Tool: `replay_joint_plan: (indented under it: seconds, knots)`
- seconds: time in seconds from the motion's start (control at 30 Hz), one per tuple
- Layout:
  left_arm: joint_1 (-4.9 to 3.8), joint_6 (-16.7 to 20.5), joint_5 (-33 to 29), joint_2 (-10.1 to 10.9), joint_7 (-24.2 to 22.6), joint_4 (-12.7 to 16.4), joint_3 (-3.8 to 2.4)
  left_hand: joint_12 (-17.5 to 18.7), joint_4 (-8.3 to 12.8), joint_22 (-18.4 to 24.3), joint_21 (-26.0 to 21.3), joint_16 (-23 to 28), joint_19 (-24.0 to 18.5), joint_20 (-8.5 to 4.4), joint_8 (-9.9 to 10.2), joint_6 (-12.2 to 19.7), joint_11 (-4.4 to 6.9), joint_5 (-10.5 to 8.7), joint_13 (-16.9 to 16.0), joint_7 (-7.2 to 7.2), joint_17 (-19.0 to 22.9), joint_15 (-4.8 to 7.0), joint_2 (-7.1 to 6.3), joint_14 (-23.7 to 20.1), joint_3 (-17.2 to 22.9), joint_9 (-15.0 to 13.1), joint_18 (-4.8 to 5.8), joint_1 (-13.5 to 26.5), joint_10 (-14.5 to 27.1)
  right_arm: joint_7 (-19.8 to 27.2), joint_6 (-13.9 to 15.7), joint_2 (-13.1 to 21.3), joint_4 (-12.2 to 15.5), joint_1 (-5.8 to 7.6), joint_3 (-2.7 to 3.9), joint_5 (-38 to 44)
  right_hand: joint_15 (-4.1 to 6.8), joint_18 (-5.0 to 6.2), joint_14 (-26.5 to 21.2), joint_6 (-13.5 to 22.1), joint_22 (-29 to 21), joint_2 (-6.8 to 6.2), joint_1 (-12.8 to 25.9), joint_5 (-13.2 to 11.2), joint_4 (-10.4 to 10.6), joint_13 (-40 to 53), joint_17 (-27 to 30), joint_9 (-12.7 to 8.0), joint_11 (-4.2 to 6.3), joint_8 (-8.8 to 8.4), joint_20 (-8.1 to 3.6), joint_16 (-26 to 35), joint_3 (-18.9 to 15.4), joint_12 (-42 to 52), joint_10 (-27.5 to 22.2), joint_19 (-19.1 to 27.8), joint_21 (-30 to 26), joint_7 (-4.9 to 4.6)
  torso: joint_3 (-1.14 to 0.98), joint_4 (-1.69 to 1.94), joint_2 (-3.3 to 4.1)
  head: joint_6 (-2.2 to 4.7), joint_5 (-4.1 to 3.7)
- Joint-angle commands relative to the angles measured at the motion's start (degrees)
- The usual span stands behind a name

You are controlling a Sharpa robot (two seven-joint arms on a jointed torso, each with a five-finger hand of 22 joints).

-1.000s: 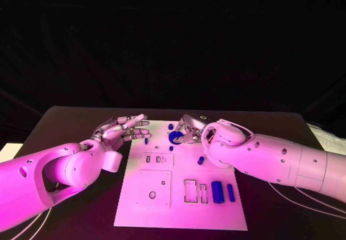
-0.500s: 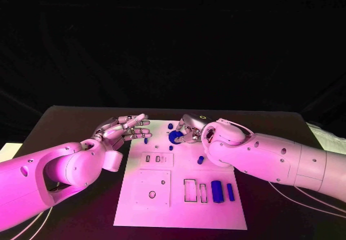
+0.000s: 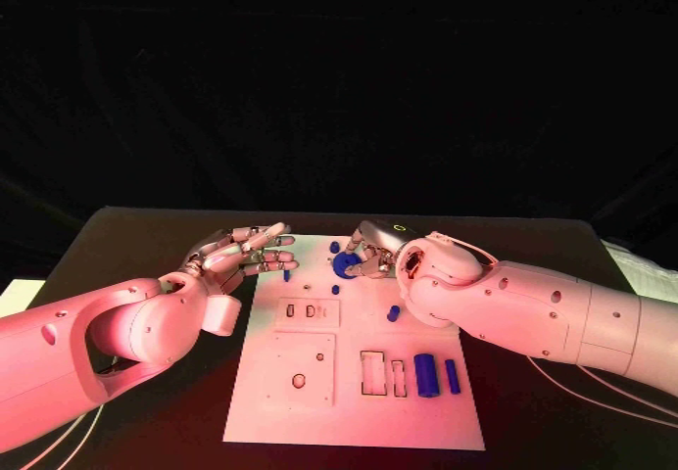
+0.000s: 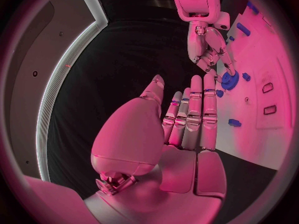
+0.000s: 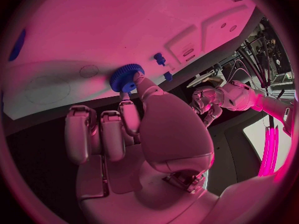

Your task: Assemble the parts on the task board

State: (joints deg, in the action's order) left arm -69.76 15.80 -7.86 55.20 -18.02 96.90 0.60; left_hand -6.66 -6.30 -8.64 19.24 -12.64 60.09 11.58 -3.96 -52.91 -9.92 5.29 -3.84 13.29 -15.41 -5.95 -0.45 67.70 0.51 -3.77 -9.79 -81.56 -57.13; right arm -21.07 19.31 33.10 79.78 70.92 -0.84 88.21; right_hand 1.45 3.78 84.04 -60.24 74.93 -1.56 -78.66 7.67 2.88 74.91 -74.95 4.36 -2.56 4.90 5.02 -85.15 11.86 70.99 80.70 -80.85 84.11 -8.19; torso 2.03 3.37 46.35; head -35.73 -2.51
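The white task board (image 3: 354, 411) lies in the middle of the black table. At its far end, my right hand (image 3: 371, 257) pinches a blue gear (image 3: 346, 270) between fingertips, right at the board's surface. The right wrist view shows the gear (image 5: 127, 78) against the board (image 5: 93, 30), with my fingertips (image 5: 138, 79) on its rim. My left hand (image 3: 248, 251) hovers open over the board's far left edge, its fingers spread and holding nothing. In the left wrist view its fingers (image 4: 193, 114) reach out flat towards the gear (image 4: 229, 79) and my right hand (image 4: 209, 45).
Small blue pegs lie on the board near the gear (image 3: 335, 248), (image 3: 285, 275) and lower down (image 3: 393, 313). A blue block (image 3: 425, 375) and a blue bar (image 3: 453, 376) sit beside rectangular slots (image 3: 373, 373) on the near right. My thick forearms flank the board.
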Motion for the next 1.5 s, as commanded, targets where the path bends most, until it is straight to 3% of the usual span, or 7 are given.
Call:
replay_joint_plan:
  seconds: [0.03,0.23,0.47,0.7,0.9,1.1,1.5]
  knots:
    - [-0.06,-1.16,0.24,-0.10,-0.17,0.06,-0.04,-0.39,0.37,-0.08,0.25,-0.22,-0.39,0.07,-0.12,0.15,0.15,0.17,0.03,0.00,-0.08,0.07,0.10,-0.44,-0.09,-0.03,-0.48,-0.17,0.41,2.11,6.28,0.40,0.61,-0.10,-0.02,-1.28,0.45,-0.59,4.20,-2.21,0.89,1.08,0.80,0.48,0.39,-0.05,-6.41,0.53,0.53,0.19,-0.44,0.03,0.30,0.03,0.02,0.10,0.27,1.25,-0.01,-0.01,0.00,0.02,0.00]
    - [-0.05,-1.14,0.24,-0.04,-0.15,0.06,-0.04,-0.39,0.37,-0.08,0.25,-0.22,-0.39,0.07,-0.12,0.15,0.15,0.17,0.03,0.00,-0.08,0.07,0.10,-0.44,-0.09,-0.03,-0.48,-0.17,0.41,3.68,9.11,1.52,1.87,-0.11,0.09,-2.49,0.49,-0.60,4.20,-2.21,0.91,0.85,1.51,0.81,0.65,-0.09,-6.43,0.47,0.55,0.02,-0.50,0.03,0.50,-0.06,0.03,0.07,0.28,1.27,0.01,0.00,-0.03,0.19,-0.15]
    - [-0.05,-1.14,0.24,0.02,-0.16,0.12,-0.04,-0.39,0.37,-0.08,0.25,-0.22,-0.39,0.07,-0.12,0.15,0.15,0.17,0.03,0.00,-0.08,0.07,0.10,-0.44,-0.09,-0.03,-0.48,-0.17,0.41,4.30,9.47,2.32,2.64,-0.10,0.22,-3.42,0.52,-0.60,4.17,-2.22,0.93,0.41,1.97,1.32,0.68,-0.28,-6.26,0.41,0.57,-0.11,-0.55,0.13,0.61,-0.35,-0.06,0.05,0.30,1.28,0.00,-0.02,0.01,0.28,0.04]
    - [-0.05,-1.12,0.24,0.03,-0.16,0.14,-0.04,-0.43,0.46,-0.10,0.30,-0.23,-0.44,0.08,-0.09,0.23,0.13,0.17,0.04,0.01,-0.19,0.05,0.14,-0.51,-0.10,-0.02,-0.48,-0.12,0.53,5.20,6.61,1.26,2.21,-0.10,0.24,-4.80,0.48,-0.62,4.13,-2.17,0.98,-0.87,3.36,3.06,1.02,-0.42,-6.11,0.29,0.50,-0.46,-0.56,0.24,0.33,-0.64,-0.13,0.01,0.30,1.19,0.04,-0.04,0.02,0.28,-0.04]
    - [-0.05,-1.11,0.24,-0.05,-0.20,0.16,-0.04,-0.43,0.46,-0.10,0.30,-0.23,-0.44,0.08,-0.09,0.23,0.13,0.17,0.04,0.01,-0.19,0.05,0.14,-0.51,-0.10,-0.02,-0.48,-0.12,0.53,4.68,4.70,-0.37,0.75,-0.09,0.24,-4.69,0.48,-0.60,4.12,-2.16,0.92,-0.92,3.43,3.09,1.04,-0.45,-6.08,0.27,0.49,-0.49,-0.56,0.26,0.31,-0.69,-0.15,0.05,0.28,1.18,0.08,0.13,0.04,0.14,-0.06]
    - [-0.05,-1.04,0.24,-0.05,-0.21,0.19,-0.04,-0.43,0.46,-0.10,0.30,-0.23,-0.44,0.08,-0.09,0.23,0.13,0.17,0.04,0.01,-0.19,0.05,0.14,-0.51,-0.10,-0.02,-0.48,-0.12,0.53,3.75,3.52,-1.86,-0.72,-0.10,0.22,-3.87,0.47,-0.60,4.11,-2.10,0.90,-1.04,3.55,3.02,1.06,-0.50,-6.02,0.25,0.47,-0.55,-0.56,0.30,0.27,-0.76,-0.18,0.06,0.27,1.16,0.08,-0.03,0.04,0.07,0.01]
    - [-0.06,-0.97,0.25,0.12,-0.06,0.28,-0.04,-0.45,0.49,-0.11,0.32,-0.24,-0.46,0.09,-0.09,0.25,0.12,0.17,0.04,0.02,-0.24,0.05,0.17,-0.54,-0.10,-0.02,-0.48,-0.09,0.56,2.43,3.68,-4.03,-3.23,-0.16,0.15,-1.86,0.01,-0.43,3.79,0.99,0.05,-2.30,4.03,2.71,0.91,-2.21,-4.71,-0.53,-0.18,-1.50,-0.26,1.16,0.07,-3.18,-1.50,0.65,-0.15,0.30,0.01,0.06,0.02,0.02,0.01]
